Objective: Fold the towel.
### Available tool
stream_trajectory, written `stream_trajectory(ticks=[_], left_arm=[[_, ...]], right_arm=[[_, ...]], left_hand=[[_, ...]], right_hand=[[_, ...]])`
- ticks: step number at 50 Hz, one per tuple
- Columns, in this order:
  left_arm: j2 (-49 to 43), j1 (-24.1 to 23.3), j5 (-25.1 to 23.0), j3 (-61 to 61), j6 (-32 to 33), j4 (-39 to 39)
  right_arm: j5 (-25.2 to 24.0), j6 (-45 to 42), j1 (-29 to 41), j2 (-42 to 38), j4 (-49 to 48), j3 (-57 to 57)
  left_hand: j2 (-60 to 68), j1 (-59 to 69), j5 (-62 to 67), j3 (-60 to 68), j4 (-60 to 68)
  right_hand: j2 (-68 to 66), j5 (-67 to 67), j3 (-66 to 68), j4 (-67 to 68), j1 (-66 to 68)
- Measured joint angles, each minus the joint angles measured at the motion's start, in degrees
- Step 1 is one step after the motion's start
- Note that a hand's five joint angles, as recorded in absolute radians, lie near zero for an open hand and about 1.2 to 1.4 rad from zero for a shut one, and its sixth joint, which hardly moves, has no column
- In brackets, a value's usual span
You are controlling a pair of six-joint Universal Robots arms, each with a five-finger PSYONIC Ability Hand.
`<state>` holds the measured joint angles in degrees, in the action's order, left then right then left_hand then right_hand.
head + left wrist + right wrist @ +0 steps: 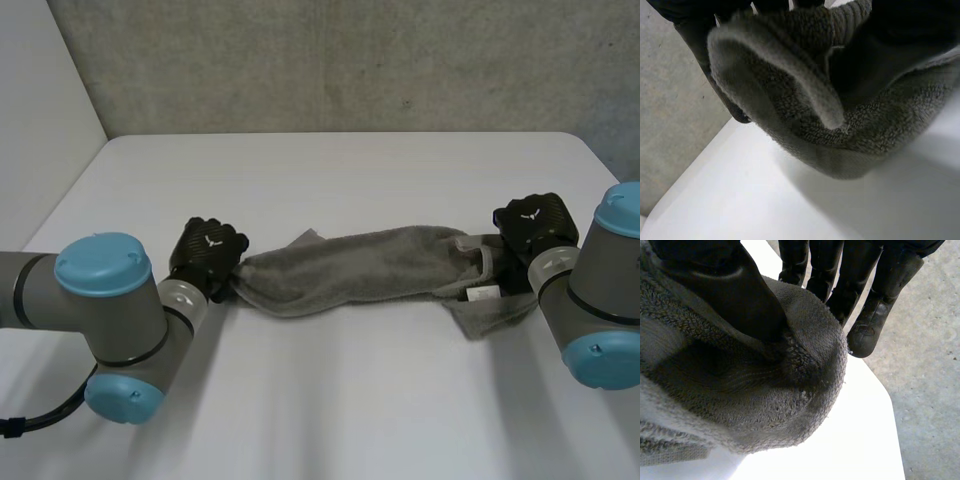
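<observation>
A grey towel lies bunched into a long roll on the white table, stretched between my two hands. My left hand is shut on its left end. In the left wrist view the thick folded end bulges out from under the dark fingers, just above the table. My right hand grips the right end. In the right wrist view its thumb presses the cloth against the fingers behind. A white label shows on a loose flap by the right hand.
A grey concrete wall stands behind the table's far edge, and a pale wall on the left. Bare tabletop lies in front of and beyond the towel. My two arms are at the near corners.
</observation>
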<state>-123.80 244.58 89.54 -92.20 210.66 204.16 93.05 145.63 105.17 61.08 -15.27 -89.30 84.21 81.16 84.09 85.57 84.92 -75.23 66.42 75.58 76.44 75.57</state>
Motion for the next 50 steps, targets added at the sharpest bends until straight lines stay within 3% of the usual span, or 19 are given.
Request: stream_trajectory(ticks=[10,19,27,33,38,44,50], left_arm=[[6.6,1.1,-2.6,-1.1,-0.6,-0.5],[19.9,2.2,-2.5,-1.2,-4.1,-1.9],[28.5,4.5,-2.6,1.9,-9.2,-13.1],[26.1,5.9,-2.8,3.7,-9.7,-26.5],[20.1,6.7,-2.9,5.6,-9.5,-33.0],[13.1,7.9,-2.8,13.6,-9.7,-34.1],[8.7,8.5,-2.4,31.4,-14.5,-30.4]], right_arm=[[-0.3,0.0,-0.1,7.1,1.7,0.5],[-6.4,0.3,-1.6,21.0,17.5,6.9],[-13.4,-0.9,-6.8,25.4,37.4,13.9],[-18.3,-2.4,-8.8,24.5,41.8,13.5],[-21.4,-3.3,-8.8,21.0,41.6,12.7],[-22.8,-2.7,-8.1,14.6,35.7,15.8],[-22.8,6.6,-5.7,9.9,11.8,21.6]], left_hand=[[0.5,0.0,0.7,2.5,1.2],[0.9,0.0,0.7,2.8,1.3],[0.9,0.1,0.7,2.8,1.3],[0.9,0.1,0.7,2.8,1.3],[0.9,0.1,0.7,2.8,1.3],[0.9,0.1,0.7,2.9,1.3],[0.9,0.1,0.7,2.9,1.3]], right_hand=[[0.0,0.0,0.0,0.0,0.0],[0.0,0.0,0.0,0.0,0.0],[0.0,0.0,0.0,0.0,0.0],[0.0,0.0,0.0,0.0,0.0],[0.0,0.0,0.0,0.0,0.0],[0.0,0.0,0.0,0.0,0.0],[0.0,0.0,0.4,0.0,0.0]])
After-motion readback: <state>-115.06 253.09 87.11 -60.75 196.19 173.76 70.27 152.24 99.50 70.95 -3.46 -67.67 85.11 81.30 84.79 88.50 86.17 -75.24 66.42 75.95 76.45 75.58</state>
